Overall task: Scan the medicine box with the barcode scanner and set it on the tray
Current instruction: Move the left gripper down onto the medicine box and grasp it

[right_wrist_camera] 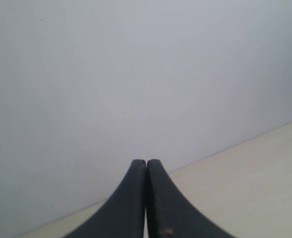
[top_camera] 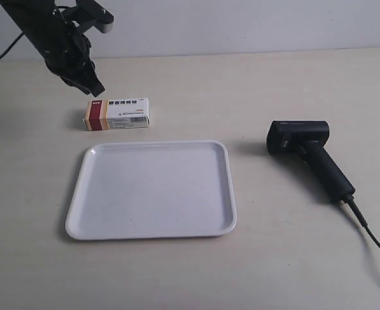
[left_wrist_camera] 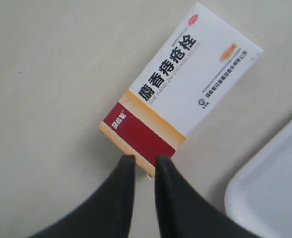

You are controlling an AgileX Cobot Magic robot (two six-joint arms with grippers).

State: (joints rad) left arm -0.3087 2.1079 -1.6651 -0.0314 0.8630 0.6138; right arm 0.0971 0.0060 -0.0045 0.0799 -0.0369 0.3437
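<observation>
At the lower centre of the exterior view the tray [top_camera: 152,190] lies flat on the table [top_camera: 273,258], nothing on it. To its right, well apart, the barcode scanner [top_camera: 309,155] lies on its side, its cable [top_camera: 373,236] running off toward the lower right corner. Just beyond the tray's far rim, near but apart from it, the medicine box [top_camera: 117,113] lies flat with its red band at the left. At the upper left, the left gripper [top_camera: 90,82] hangs by the box's red end; in the left wrist view its fingers [left_wrist_camera: 117,198] stand a narrow gap apart, seemingly just short of the box [left_wrist_camera: 178,89], holding nothing. The right gripper [right_wrist_camera: 146,166] shows only in its own wrist view, fingers pressed together, empty, facing a pale wall [right_wrist_camera: 136,74].
</observation>
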